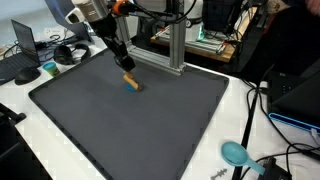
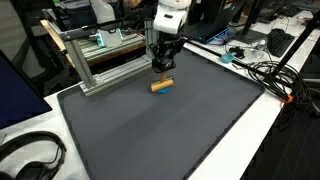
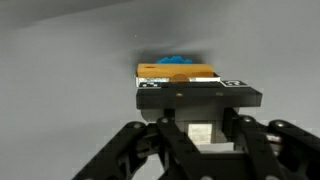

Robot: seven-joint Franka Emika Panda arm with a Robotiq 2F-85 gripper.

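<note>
Looks like a robotics lab or research office to me, definitely not somebody's home. In an exterior view there's a robot arm (image 2: 168, 15) with its gripper (image 2: 160, 68) hanging over a big dark mat (image 2: 170, 125) that covers most of a white table (image 2: 262, 128). At the far edge of the mat sits an aluminium extrusion frame (image 1: 172, 50), proper test-rig stuff. Around it is the usual bench clutter: a laptop (image 1: 25, 40) and headphones (image 1: 70, 52) at the far left, and loose cables (image 2: 265, 72) trailing over the table on the right.

White arm (image 2: 170, 14), black linkage claw (image 2: 161, 67), orange wrist band (image 1: 120, 5), perhaps small white fingertip markings.
</note>
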